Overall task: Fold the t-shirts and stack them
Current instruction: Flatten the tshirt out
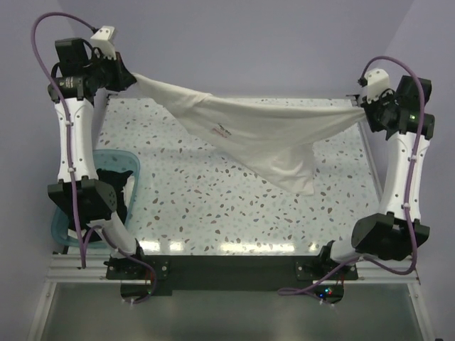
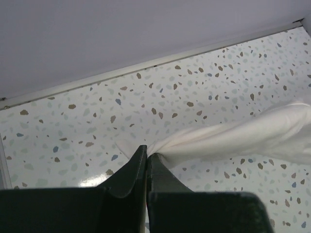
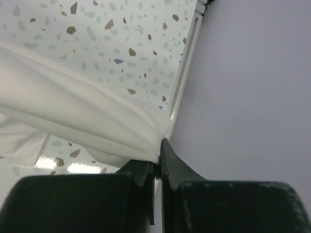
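**White t-shirt [image 1: 270, 131] hangs stretched between both arms**

The left gripper [image 2: 146, 154] has its jaws pressed together on a bunched corner of the cloth. A small tuft pokes out on the far side of the fingers. The right gripper [image 3: 159, 145] pinches the opposite end in the same way, and gathered folds fan out from the closed tips. In both wrist views the fingertips bury the pinched edge, so which part of the garment each one holds cannot be told.

From these two holds the shirt spans the far half of the table [image 1: 213, 206], raised off the speckled top. It sags in the middle, with a loose flap drooping toward the right of centre. Whether the lowest point touches the surface is unclear from above. Only a small red mark [image 1: 220, 131] shows on the fabric, and any print is folded out of sight.

A translucent teal tub [image 1: 121, 158] sits at the table's left edge, mostly covered by the left arm [image 1: 78, 142]. Something dark lies inside it, too hidden to identify.
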Robot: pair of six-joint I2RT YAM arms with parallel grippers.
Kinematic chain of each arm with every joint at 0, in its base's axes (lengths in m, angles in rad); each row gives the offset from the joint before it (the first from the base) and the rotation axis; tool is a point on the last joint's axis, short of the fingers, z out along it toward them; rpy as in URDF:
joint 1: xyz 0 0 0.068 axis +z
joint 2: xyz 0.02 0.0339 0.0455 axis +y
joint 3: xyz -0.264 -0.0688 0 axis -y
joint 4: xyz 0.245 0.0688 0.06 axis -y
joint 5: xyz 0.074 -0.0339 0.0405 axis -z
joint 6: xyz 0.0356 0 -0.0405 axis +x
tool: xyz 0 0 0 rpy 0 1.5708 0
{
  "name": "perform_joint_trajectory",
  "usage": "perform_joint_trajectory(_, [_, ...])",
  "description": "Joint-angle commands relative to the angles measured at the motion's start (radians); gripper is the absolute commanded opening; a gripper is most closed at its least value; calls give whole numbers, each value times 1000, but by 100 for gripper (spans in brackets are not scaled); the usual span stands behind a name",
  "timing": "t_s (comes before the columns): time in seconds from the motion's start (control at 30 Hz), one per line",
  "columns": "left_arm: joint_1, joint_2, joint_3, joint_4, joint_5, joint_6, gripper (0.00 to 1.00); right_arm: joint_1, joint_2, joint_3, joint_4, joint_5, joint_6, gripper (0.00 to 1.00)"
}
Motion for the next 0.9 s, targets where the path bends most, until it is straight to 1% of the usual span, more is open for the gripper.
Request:
perform_joint_trajectory(0.0, [22, -31, 70, 52, 85, -51, 0, -12, -74, 65, -15, -74, 54, 0])
perform_joint_trajectory(0.07, [22, -58, 58, 21, 132, -40, 0, -12, -138, 22, -85, -122, -5, 0])
perform_joint_trajectory(0.1, [22, -70, 31, -25, 145, -26, 0, -12, -166, -6, -113, -133, -41, 0])
perform_joint_trajectory(0.13, [22, -81, 9, -54, 156, 17, 0, -11, -196, -44, -140, -137, -79, 0])
perform_joint_trajectory(0.17, [22, -115, -24, -85, 169, 43, 0, -12, -280, -88, -173, -143, -178, 0])
perform_joint_trajectory(0.2, [22, -138, -128, -126, 170, 70, 0, -12, -322, -203, -244, -162, -240, 0])
perform_joint_trajectory(0.23, [22, -164, -193, -140, 163, 125, 0, -12, -378, -271, -274, -166, -301, 0])
perform_joint_trajectory(0.27, [20, -217, -263, -149, 136, 149, 0, -12, -426, -414, -324, -160, -420, 0])
perform_joint_trajectory(0.3, [22, -239, -401, -159, 125, 169, 0, -12, -521, -484, -357, -144, -487, 0])
perform_joint_trajectory(0.33, [22, -256, -463, -163, 116, 202, 0, -11, -560, -554, -387, -127, -556, 0])
perform_joint_trajectory(0.37, [22, -274, -520, -168, 102, 215, 0, -11, -596, -690, -409, -104, -664, 0])
perform_joint_trajectory(0.4, [17, -275, -619, -169, 97, 224, 0, -11, -653, -754, -418, -41, -712, 15])
perform_joint_trajectory(0.43, [13, -258, -662, -166, 88, 221, 0, -11, -667, -805, -438, -13, -804, 34])
perform_joint_trajectory(0.47, [8, -242, -696, -163, 88, 215, 0, -11, -678, -867, -453, 5, -826, 56])
perform_joint_trajectory(0.5, [0, -220, -741, -171, 93, 213, 2, -11, -683, -882, -455, 21, -839, 85])
perform_joint_trajectory(0.53, [-3, -174, -750, -172, 93, 203, 4, -11, -669, -880, -458, 13, -845, 91])
perform_joint_trajectory(0.57, [-3, -152, -759, -147, 96, 186, 7, -9, -649, -839, -461, -7, -828, 94])
perform_joint_trajectory(0.6, [-4, -132, -756, -131, 90, 172, 7, -11, -620, -805, -467, -30, -805, 97])
perform_joint_trajectory(0.63, [-3, -94, -749, -116, 82, 139, 7, -9, -518, -764, -469, -89, -727, 97])
perform_joint_trajectory(0.67, [-6, -74, -720, -97, 68, 128, 8, -8, -459, -668, -452, -117, -667, 97])
perform_joint_trajectory(0.7, [-6, -52, -698, -99, 67, 117, 8, -8, -304, -614, -449, -146, -545, 96])
perform_joint_trajectory(0.73, [-9, -11, -677, -102, 65, 109, 8, 3, -228, -554, -452, -207, -483, 93])
perform_joint_trajectory(0.77, [-15, 6, -637, -110, 55, 106, 8, 12, -139, -437, -461, -237, -422, 85])
perform_joint_trajectory(0.8, [-18, 21, -623, -113, 50, 104, 8, 24, -68, -378, -460, -269, -358, 80])
perform_joint_trajectory(0.83, [-23, 43, -612, -111, 38, 100, 8, 59, 54, -277, -423, -310, -232, 75])
perform_joint_trajectory(0.87, [-32, 52, -599, -114, 30, 97, 8, 83, 96, -238, -385, -321, -166, 70])
